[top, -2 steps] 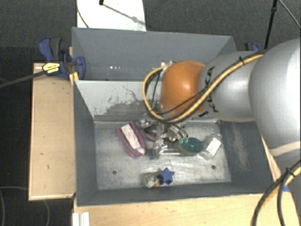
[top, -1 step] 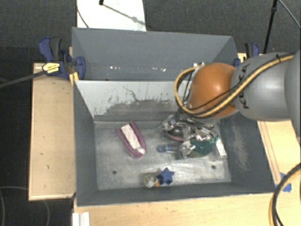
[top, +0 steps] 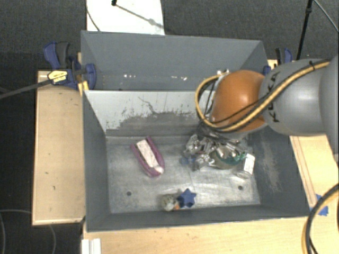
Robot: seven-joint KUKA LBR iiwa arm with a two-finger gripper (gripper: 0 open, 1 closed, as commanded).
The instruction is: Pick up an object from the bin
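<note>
Over on the right of the grey metal bin (top: 95, 157), the gripper (top: 204, 153) sits low in a small green-and-white heap (top: 237, 160), whether open or closed I cannot tell.

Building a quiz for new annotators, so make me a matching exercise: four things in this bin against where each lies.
Things
1. purple-and-white oblong packet
2. blue star-shaped piece
3. small heap with green and white bits
4. grey roundish lump

Places
A. floor's right part, below the orange wrist cover
B. floor's left-middle, alone
C. by the front wall, right one of a pair
D. by the front wall, left one of a pair

Pairs: 1-B, 2-C, 3-A, 4-D
</note>
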